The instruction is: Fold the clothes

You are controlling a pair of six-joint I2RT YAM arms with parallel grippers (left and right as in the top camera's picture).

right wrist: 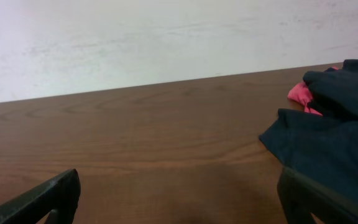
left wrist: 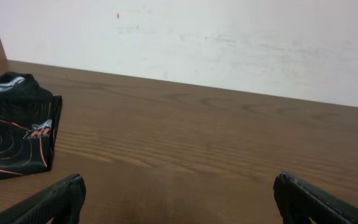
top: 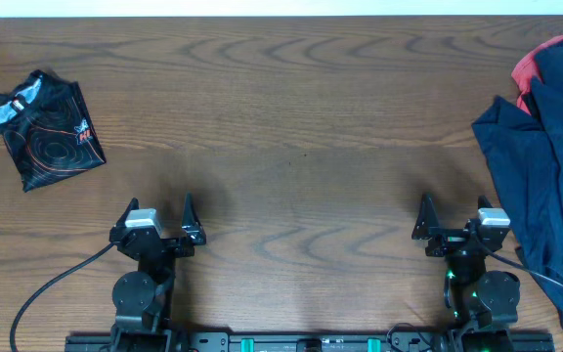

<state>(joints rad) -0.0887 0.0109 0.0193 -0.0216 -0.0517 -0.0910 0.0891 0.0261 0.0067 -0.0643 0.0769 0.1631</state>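
A pile of dark navy clothes [top: 550,166] lies at the table's right edge, with a red piece [top: 531,66] at its far end; both show in the right wrist view, the navy cloth [right wrist: 334,134] and the red piece [right wrist: 302,94]. A small folded black line-printed garment [top: 49,129] lies at the far left, also in the left wrist view [left wrist: 14,127]. My left gripper [top: 156,217] is open and empty near the front edge. My right gripper [top: 454,213] is open and empty, just left of the navy pile. In the wrist views the left gripper [left wrist: 180,199] and the right gripper [right wrist: 180,196] are open over bare wood.
The wooden table [top: 291,147] runs to a white wall [left wrist: 229,43] at the back. Black cables [top: 52,284] trail from both grippers at the front edge.
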